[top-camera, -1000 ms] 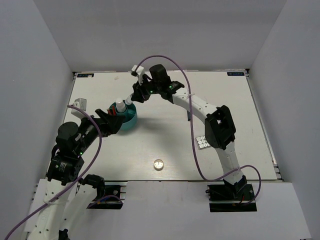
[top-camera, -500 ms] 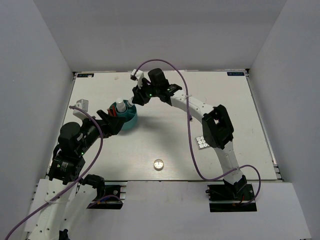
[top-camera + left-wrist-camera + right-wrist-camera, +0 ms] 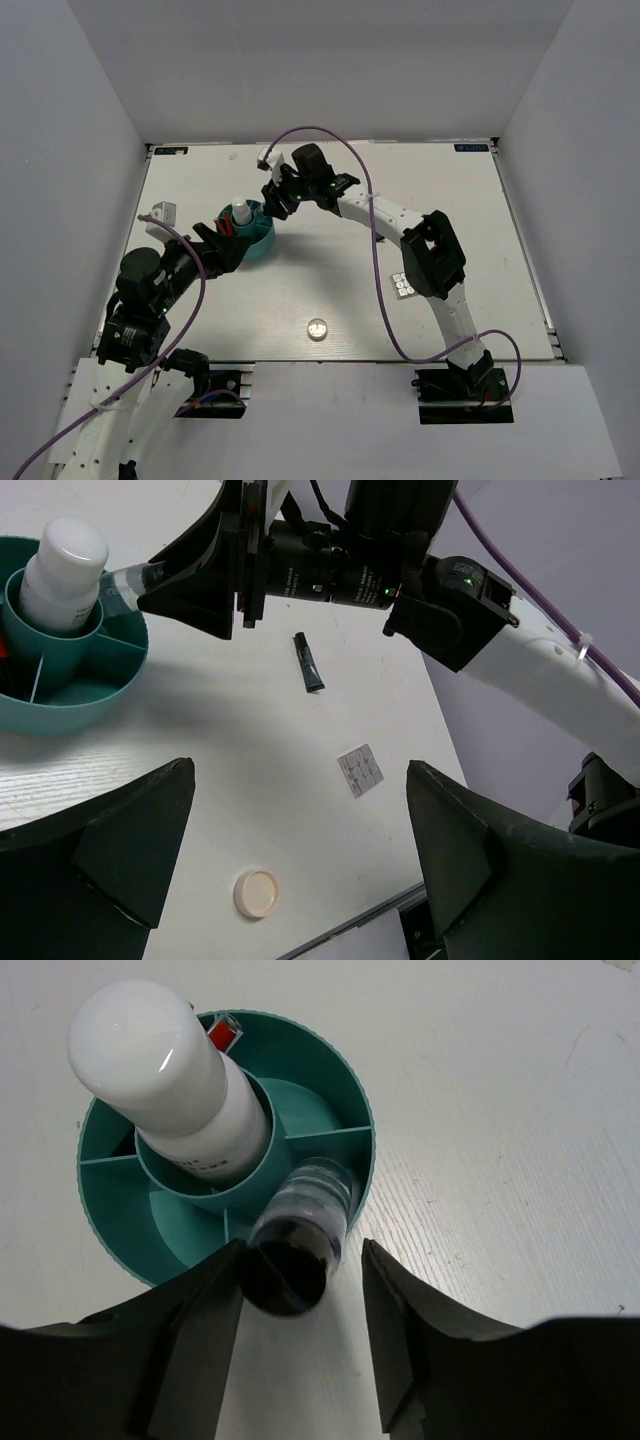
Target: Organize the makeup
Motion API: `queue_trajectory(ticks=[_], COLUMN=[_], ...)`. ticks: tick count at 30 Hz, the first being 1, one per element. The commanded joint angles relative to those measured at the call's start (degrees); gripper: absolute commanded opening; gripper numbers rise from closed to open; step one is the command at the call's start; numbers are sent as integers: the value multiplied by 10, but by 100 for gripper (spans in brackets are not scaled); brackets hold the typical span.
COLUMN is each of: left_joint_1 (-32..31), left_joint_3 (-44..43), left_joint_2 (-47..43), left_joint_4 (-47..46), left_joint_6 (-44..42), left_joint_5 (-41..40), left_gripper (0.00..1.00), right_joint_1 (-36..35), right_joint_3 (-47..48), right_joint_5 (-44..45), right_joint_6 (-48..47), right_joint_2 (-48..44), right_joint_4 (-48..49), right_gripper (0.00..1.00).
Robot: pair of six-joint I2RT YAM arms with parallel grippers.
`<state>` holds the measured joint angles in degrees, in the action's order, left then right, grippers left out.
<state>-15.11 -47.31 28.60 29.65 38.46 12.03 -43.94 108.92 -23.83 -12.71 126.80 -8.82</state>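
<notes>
A teal holder (image 3: 252,240) holds a white bottle (image 3: 241,212) in its centre cup and a red pencil (image 3: 226,226). My right gripper (image 3: 273,199) hangs at the holder's far right rim. In the right wrist view a clear bottle with a dark end (image 3: 298,1235) leans into an outer compartment of the holder (image 3: 355,1125). It rests against my left finger, with a gap to the right finger (image 3: 400,1300), so the jaws stand open. My left gripper (image 3: 216,250) is open and empty at the holder's near left. A grey palette (image 3: 404,285) and a round jar (image 3: 317,328) lie on the table.
The left wrist view shows a short black tube (image 3: 308,662) lying beyond the holder (image 3: 85,695), under the right arm. The palette (image 3: 360,771) and the jar (image 3: 254,893) lie nearer the table's front edge. Purple cables loop over both arms.
My right gripper has moved down and left to the holder's rim, bringing the clear bottle into it. My left arm has shifted slightly.
</notes>
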Motion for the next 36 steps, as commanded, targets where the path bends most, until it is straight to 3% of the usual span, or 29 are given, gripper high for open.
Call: queue_trajectory(ticks=[1,4,15,18,22,25,26,29,30,32,33,35,36], left_joint_1=[-1,-1,-1,-1,-6,-12,-28,-56,-84,-119,-155,-217,-217], left_joint_3=[4,-1,-45,-62,-62,-59,-57,-47,-45,-46,-50,-83,-83], left_joint_2=[-4,4,93,141,185,209,224,253,279,310,347,405,406], left_joint_4=[5,16,16,11,-4,-3,-1,3,3,2,3,20,30], left_joint_6=[3,7,-12,-22,-23,-27,-28,-29,-28,-29,-32,-42,-46], left_joint_5=[2,2,65,107,149,168,169,167,159,144,124,82,82], left_gripper=[96,96,91,85,77,72,72,72,72,72,72,74,74], right_joint_1=[-6,-9,1,24,70,111,119,160,176,198,208,228,233], right_joint_3=[-6,-8,-6,-24,-117,-177,-215,-284,-300,-340,-353,-387,-398], right_joint_5=[4,4,18,24,28,25,22,-7,-16,-37,-41,-53,-53], right_joint_6=[-13,-14,-23,-21,-5,7,5,3,1,0,0,-3,-3], right_joint_2=[-26,-34,-92,-133,-203,-261,-288,-335,-349,-383,-394,-428,-438], right_joint_4=[15,13,-2,-14,-21,-31,-44,-73,-80,-95,-99,-110,-114], right_gripper=[56,61,62,53,27,13,13,24,37,49,60,70,71])
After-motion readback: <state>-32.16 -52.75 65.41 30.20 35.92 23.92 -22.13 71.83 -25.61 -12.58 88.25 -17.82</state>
